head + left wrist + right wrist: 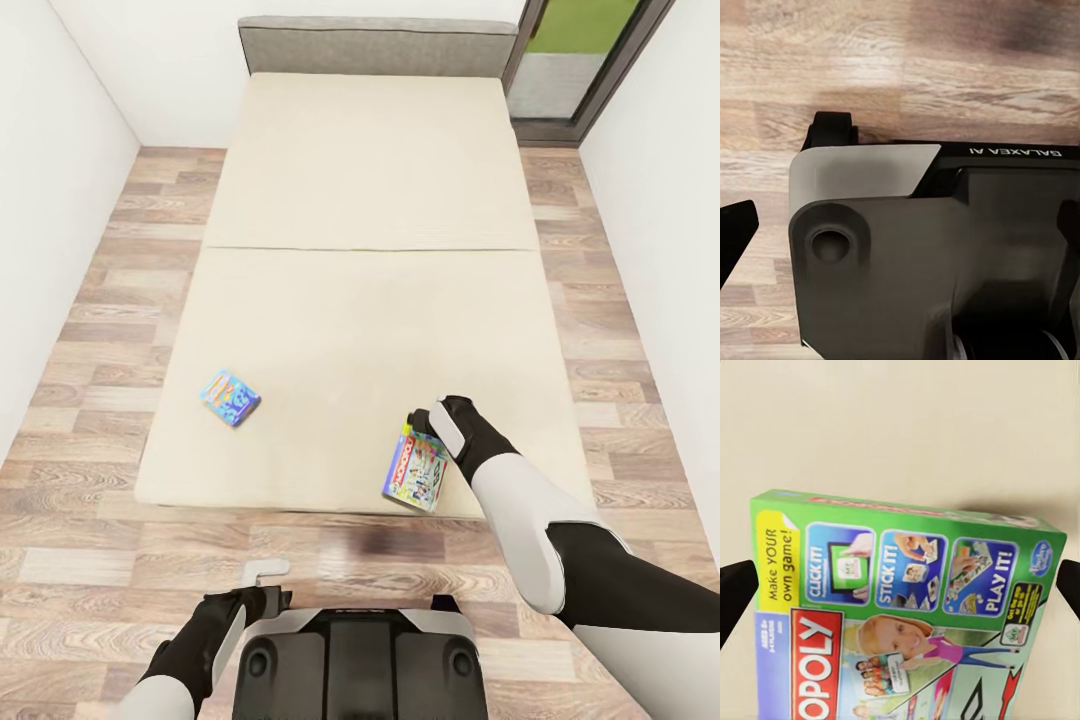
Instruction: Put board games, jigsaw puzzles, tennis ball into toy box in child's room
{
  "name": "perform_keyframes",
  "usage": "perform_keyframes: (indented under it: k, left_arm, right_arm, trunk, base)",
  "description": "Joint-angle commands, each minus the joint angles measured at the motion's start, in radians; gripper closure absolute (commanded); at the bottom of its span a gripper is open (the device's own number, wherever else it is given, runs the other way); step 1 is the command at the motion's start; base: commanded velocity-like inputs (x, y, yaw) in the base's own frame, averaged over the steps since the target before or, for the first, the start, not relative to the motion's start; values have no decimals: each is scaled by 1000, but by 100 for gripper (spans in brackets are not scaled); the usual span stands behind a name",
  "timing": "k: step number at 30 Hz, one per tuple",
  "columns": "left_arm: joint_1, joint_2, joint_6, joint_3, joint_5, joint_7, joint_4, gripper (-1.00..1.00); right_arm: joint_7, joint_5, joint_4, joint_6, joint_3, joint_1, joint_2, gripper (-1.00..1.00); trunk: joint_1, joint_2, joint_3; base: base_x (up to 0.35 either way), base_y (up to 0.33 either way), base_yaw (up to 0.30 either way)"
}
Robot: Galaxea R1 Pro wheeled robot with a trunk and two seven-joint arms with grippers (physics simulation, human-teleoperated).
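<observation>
The Monopoly board game (414,470), white, blue and green with a red logo, sits tilted at the bed's front right edge. My right gripper (426,424) hovers at its far end, open. In the right wrist view the box (907,615) spans the gap between the two black fingertips (735,596). A light-blue board game (230,397) lies flat on the bed's front left. My left gripper (262,588) hangs low beside my base, open and holding nothing. The toy box, table, jigsaw puzzles and tennis ball are out of view.
The beige bed (360,290) reaches from a grey headboard (375,45) almost to my base (360,660). Strips of wood-plank floor (110,330) run along both sides between the bed and white walls. A glass door (580,60) stands at the back right.
</observation>
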Motion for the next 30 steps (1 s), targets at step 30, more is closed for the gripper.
perform_keyframes:
  k: [30]
  left_arm:
    - [0,-1,5,8,-10,-11,-2,-100]
  right_arm:
    - [-117,5,-23,42,11,-155,1,-100]
  trunk:
    - [0,-1,-1]
  base:
    - [0,0,0]
